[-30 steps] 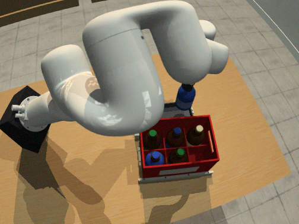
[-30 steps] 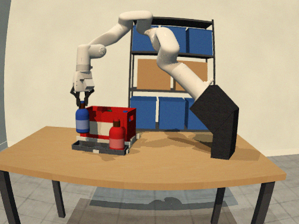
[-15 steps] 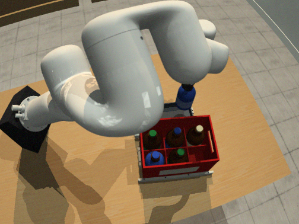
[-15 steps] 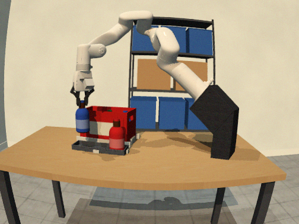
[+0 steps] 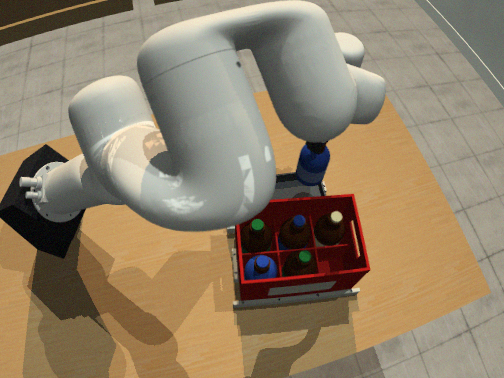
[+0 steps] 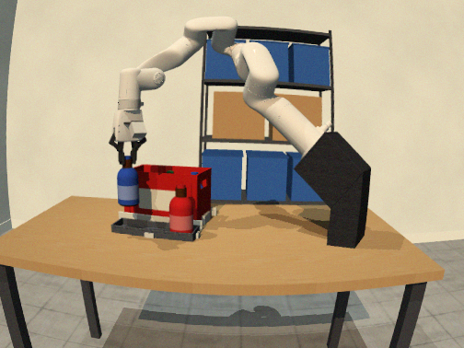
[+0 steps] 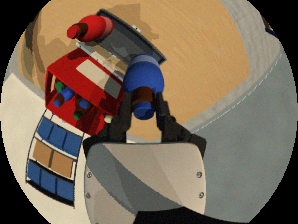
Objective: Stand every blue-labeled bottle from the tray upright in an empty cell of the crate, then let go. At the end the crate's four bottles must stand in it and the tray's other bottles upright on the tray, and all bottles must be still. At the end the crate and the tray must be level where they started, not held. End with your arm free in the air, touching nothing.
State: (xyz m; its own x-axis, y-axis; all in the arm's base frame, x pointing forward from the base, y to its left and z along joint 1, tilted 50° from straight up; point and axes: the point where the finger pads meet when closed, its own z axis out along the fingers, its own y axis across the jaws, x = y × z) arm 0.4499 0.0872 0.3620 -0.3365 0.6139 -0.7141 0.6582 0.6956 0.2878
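My gripper (image 6: 128, 160) (image 7: 143, 99) is shut on the neck of a blue bottle (image 5: 313, 164) (image 6: 128, 186) (image 7: 143, 75), which hangs upright above the far end of the grey tray (image 6: 133, 231) (image 7: 125, 37), beside the crate. A red bottle (image 6: 181, 215) (image 7: 95, 27) stands upright on the tray; the arm hides it in the top view. The red crate (image 5: 250, 291) (image 6: 147, 176) holds several bottles. In the top view its back row has green, blue and white caps; its front row has a blue bottle (image 5: 260, 270) at left, a green cap (image 5: 304, 256) in the middle and an empty cell at right.
The crate stands on a pale frame (image 5: 295, 300) directly beside the tray, its walls rising above the tray's low rim. The arm's black base (image 5: 50, 235) (image 6: 347, 193) stands at the other end of the wooden table (image 5: 425, 240) (image 6: 276, 258). A shelf with blue bins (image 6: 222, 175) is behind.
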